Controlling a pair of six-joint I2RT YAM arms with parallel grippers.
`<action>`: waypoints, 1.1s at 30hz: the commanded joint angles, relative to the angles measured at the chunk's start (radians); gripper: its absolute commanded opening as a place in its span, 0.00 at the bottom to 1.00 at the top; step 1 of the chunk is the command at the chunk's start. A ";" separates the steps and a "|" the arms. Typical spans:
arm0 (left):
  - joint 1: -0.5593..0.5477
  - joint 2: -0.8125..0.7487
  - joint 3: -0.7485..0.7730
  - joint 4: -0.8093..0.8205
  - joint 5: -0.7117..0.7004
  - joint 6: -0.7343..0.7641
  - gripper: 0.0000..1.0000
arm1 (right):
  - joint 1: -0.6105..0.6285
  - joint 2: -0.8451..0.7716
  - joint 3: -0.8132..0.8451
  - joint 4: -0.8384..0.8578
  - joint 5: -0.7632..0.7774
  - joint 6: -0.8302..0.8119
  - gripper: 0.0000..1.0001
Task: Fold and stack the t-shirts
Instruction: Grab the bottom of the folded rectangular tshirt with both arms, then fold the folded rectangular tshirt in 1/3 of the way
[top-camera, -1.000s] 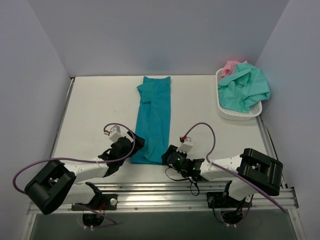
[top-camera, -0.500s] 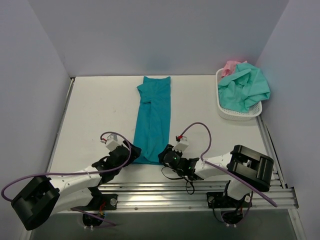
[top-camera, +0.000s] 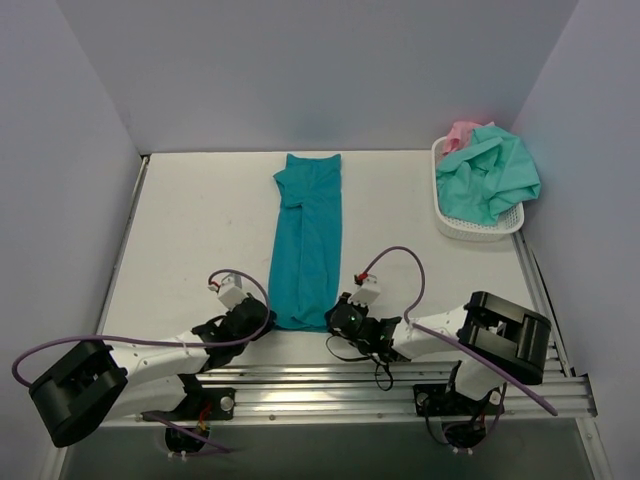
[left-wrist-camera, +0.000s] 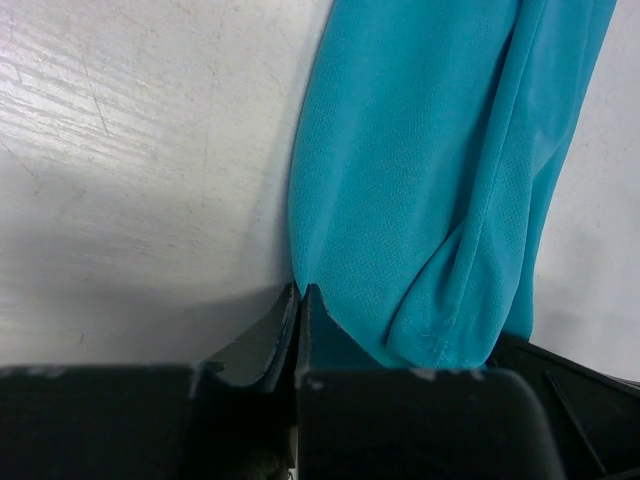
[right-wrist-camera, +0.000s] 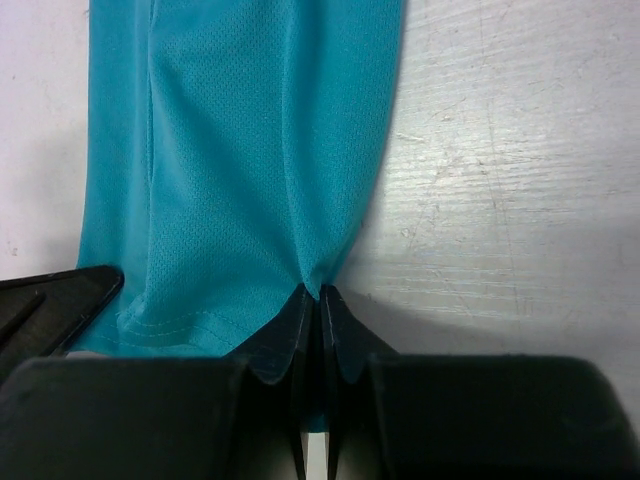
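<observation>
A basket (top-camera: 480, 231) holding other shirts (top-camera: 490, 175) stands apart from teal shirt (top-camera: 307, 240).

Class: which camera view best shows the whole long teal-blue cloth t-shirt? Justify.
The top external view: the long teal-blue cloth t-shirt lies full-length as a narrow strip. The wrist views show only its near end, edges pinched by the left end effector and the right end effector.
</observation>
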 joint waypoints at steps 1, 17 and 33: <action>-0.022 0.000 0.031 -0.055 -0.033 -0.002 0.02 | 0.008 -0.062 -0.021 -0.078 0.034 -0.008 0.00; -0.243 -0.288 0.105 -0.436 -0.156 -0.115 0.02 | 0.242 -0.326 0.042 -0.563 0.189 0.138 0.00; -0.240 -0.198 0.347 -0.483 -0.323 -0.013 0.04 | 0.213 -0.322 0.218 -0.739 0.379 0.107 0.00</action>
